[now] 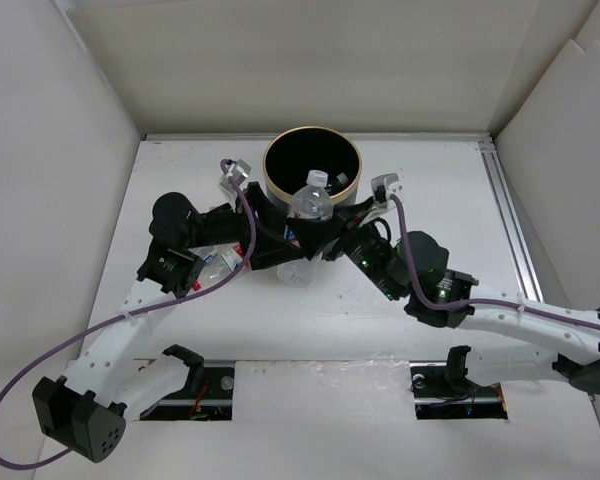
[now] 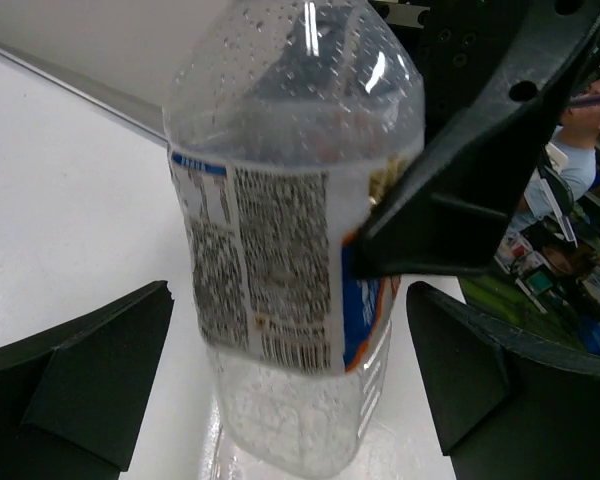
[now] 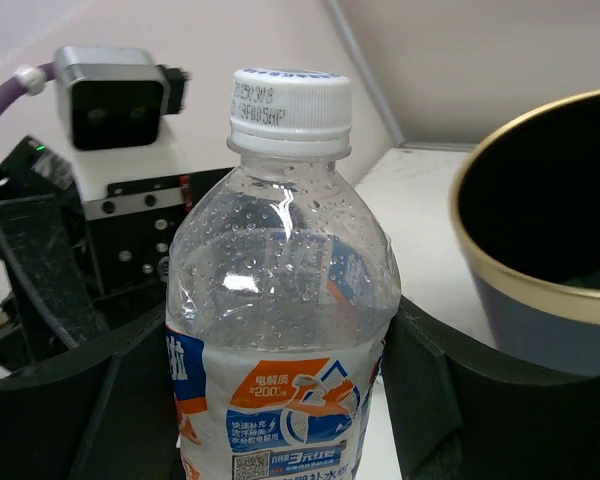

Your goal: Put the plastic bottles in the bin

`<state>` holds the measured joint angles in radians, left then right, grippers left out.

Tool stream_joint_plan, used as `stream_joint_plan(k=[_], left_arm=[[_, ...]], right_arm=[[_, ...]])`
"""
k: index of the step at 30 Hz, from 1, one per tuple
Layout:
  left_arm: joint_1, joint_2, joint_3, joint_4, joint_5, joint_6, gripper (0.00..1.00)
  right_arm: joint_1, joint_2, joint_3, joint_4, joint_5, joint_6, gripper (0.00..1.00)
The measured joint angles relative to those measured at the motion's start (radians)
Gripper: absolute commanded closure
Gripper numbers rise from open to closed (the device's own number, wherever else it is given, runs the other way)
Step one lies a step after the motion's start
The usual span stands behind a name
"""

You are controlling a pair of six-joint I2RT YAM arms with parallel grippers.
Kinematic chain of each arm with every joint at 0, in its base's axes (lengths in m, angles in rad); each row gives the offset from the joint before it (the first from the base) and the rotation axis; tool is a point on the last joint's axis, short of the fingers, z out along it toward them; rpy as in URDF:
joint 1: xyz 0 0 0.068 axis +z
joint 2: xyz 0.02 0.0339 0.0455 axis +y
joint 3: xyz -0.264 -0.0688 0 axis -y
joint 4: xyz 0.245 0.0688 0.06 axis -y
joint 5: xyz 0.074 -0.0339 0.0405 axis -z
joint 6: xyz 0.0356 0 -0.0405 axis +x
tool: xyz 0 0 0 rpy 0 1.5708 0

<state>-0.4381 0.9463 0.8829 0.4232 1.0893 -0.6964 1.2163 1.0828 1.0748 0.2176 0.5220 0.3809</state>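
Directly before the bin (image 1: 266, 170): one clear bottle (image 3: 280, 300), long axis upright, pinched by right gripper (image 3: 280, 420); left gripper (image 2: 285, 390) spread either side, not touching.

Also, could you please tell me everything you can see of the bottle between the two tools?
The bottle is clear plastic beaded with droplets, with a white screw cap and a blue, white and orange label carrying a barcode. No liquid shows. It is about upright, close beside the bin. The right tool grips its sides; the left tool flanks it, fingers not touching.
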Motion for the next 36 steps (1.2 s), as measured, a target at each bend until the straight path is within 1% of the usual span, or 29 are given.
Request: stream_joint_plan(k=[5, 6, 7, 8, 9, 10, 11, 12, 13, 14, 15, 17, 18, 20, 24, 28, 30, 31, 33, 34, 35, 36], left_arm=[[0.0, 0.002, 0.0, 0.007, 0.011, -0.012, 0.01], [0.0, 0.003, 0.0, 0.008, 0.012, -0.013, 0.03], [0.0, 0.005, 0.0, 0.01, 0.015, -0.015, 0.22], [0.0, 0.006, 0.0, 0.016, 0.016, -0.016, 0.63], [0.0, 0.006, 0.0, 0.017, 0.017, -0.022, 0.64], [0.0, 0.005, 0.0, 0.024, 0.008, -0.02, 0.78], [0.0, 0.004, 0.0, 0.032, 0.007, -0.02, 0.87], [0.001, 0.001, 0.0, 0.039, -0.006, -0.018, 0.87], [0.002, -0.002, 0.0, 0.039, -0.021, -0.023, 0.89], [0.002, -0.003, 0.003, 0.035, -0.036, -0.023, 0.9], [0.001, -0.001, 0.01, 0.026, -0.06, -0.016, 0.91], [0.0, 0.016, 0.048, 0.0, -0.114, 0.013, 1.0], [-0.002, 0.037, 0.08, -0.027, -0.143, 0.033, 1.0], [-0.005, 0.103, 0.177, -0.075, -0.216, 0.073, 1.0], [-0.004, 0.276, 0.387, -0.111, -0.392, 0.163, 1.0], [-0.003, 0.442, 0.522, -0.109, -0.507, 0.24, 1.0], [-0.003, 0.523, 0.56, -0.103, -0.555, 0.271, 1.0], [-0.003, 0.557, 0.566, -0.101, -0.581, 0.289, 0.98], [-0.003, 0.626, 0.569, -0.103, -0.608, 0.305, 0.86], [-0.003, 0.654, 0.571, -0.105, -0.621, 0.313, 0.73], [-0.003, 0.683, 0.572, -0.108, -0.632, 0.32, 0.54], [-0.003, 0.709, 0.573, -0.11, -0.638, 0.326, 0.02]], right_arm=[[-0.038, 0.076, 0.044, 0.079, -0.137, -0.015, 1.0], [-0.052, 0.091, 0.06, 0.099, -0.166, -0.01, 1.0], [-0.068, 0.106, 0.074, 0.117, -0.192, -0.006, 1.0], [-0.082, 0.119, 0.085, 0.134, -0.212, 0.0, 1.0], [-0.095, 0.13, 0.097, 0.145, -0.232, 0.006, 1.0], [-0.113, 0.14, 0.104, 0.153, -0.253, 0.017, 0.89], [-0.126, 0.148, 0.109, 0.164, -0.274, 0.025, 0.75], [-0.137, 0.156, 0.114, 0.172, -0.292, 0.027, 0.54], [-0.148, 0.161, 0.118, 0.179, -0.317, 0.028, 0.08], [-0.156, 0.163, 0.121, 0.182, -0.332, 0.037, 0.0], [-0.165, 0.163, 0.122, 0.182, -0.337, 0.034, 0.0], [-0.188, 0.154, 0.123, 0.172, -0.335, 0.04, 0.0], [-0.203, 0.145, 0.125, 0.167, -0.326, 0.04, 0.0], [-0.212, 0.113, 0.127, 0.114, -0.262, 0.032, 0.0], [-0.23, -0.019, 0.123, -0.024, -0.091, 0.008, 0.0], [-0.245, -0.204, 0.076, -0.113, 0.014, -0.002, 0.0], [-0.248, -0.288, 0.052, -0.16, 0.044, -0.004, 0.0], [-0.249, -0.325, 0.045, -0.184, 0.057, -0.005, 0.0], [-0.248, -0.381, 0.039, -0.227, 0.069, -0.007, 0.0], [-0.248, -0.402, 0.036, -0.252, 0.073, -0.008, 0.0], [-0.248, -0.421, 0.034, -0.28, 0.074, -0.009, 0.0], [-0.248, -0.436, 0.031, -0.305, 0.075, -0.009, 0.0]])
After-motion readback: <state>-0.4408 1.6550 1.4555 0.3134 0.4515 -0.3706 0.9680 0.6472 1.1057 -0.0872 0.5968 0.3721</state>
